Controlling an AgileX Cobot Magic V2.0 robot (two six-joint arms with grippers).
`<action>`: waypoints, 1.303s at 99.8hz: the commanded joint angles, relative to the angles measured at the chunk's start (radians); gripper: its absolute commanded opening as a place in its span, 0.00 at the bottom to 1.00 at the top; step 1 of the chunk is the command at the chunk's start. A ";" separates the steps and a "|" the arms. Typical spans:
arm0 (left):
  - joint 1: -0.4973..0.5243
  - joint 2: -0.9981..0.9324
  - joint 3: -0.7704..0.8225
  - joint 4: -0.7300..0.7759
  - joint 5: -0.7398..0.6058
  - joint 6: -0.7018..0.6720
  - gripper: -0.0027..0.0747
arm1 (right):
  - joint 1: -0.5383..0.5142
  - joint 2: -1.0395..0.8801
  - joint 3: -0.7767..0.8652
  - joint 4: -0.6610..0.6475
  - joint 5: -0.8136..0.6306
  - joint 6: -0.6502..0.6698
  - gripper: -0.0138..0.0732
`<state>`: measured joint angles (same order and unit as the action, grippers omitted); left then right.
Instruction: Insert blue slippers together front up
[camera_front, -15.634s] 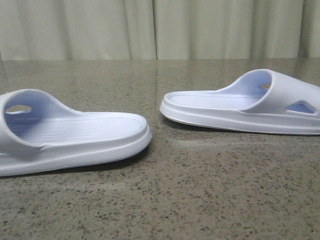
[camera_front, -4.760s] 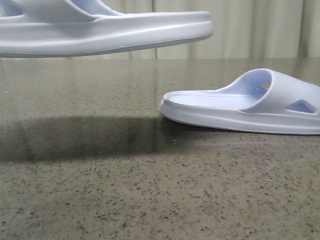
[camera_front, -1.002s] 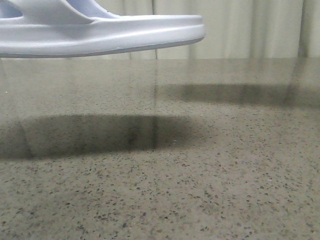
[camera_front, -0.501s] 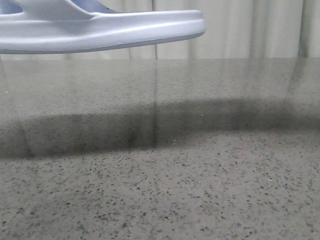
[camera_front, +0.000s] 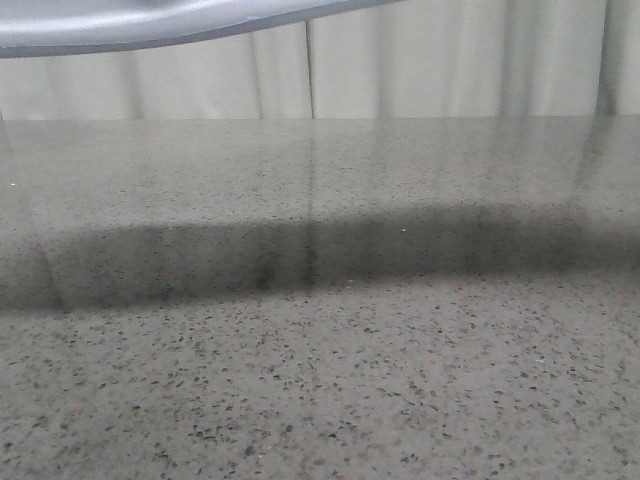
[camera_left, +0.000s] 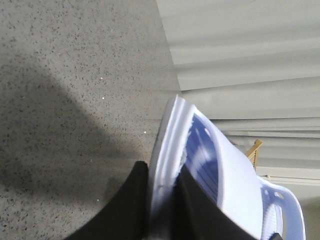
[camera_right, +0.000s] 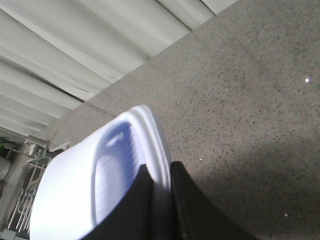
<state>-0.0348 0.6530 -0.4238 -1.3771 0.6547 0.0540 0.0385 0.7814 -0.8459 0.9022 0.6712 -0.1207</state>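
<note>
Both blue slippers are off the table. In the front view only the sole edge of one blue slipper (camera_front: 150, 22) shows, along the top left border. The left wrist view shows my left gripper (camera_left: 162, 185) shut on that slipper's (camera_left: 220, 170) sole rim, one finger under the sole and one on the ribbed footbed. My right gripper (camera_right: 161, 182) is shut the same way on the other blue slipper (camera_right: 100, 175), its strap near the frame's lower left. Neither gripper appears in the front view.
A speckled grey stone table (camera_front: 330, 380) lies below, with a wide dark shadow band (camera_front: 300, 250) across it. Pale curtains (camera_front: 450, 60) hang behind. A wire rack (camera_right: 20, 200) shows past the table edge in the right wrist view.
The left-held slipper has risen until only its sole edge stays in the front view. The two shadows on the table have merged into one long band.
</note>
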 joint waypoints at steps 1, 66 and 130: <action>-0.005 0.006 -0.026 -0.067 0.017 0.010 0.07 | -0.001 -0.007 -0.031 0.044 -0.036 -0.024 0.04; -0.005 0.006 -0.026 -0.172 0.128 0.105 0.07 | 0.044 0.109 -0.030 0.191 0.014 -0.207 0.04; -0.005 0.006 -0.026 -0.275 0.186 0.142 0.07 | 0.057 0.194 0.007 0.281 0.029 -0.345 0.04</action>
<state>-0.0348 0.6530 -0.4182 -1.5361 0.7610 0.1900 0.0796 0.9666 -0.8142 1.1006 0.6776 -0.4227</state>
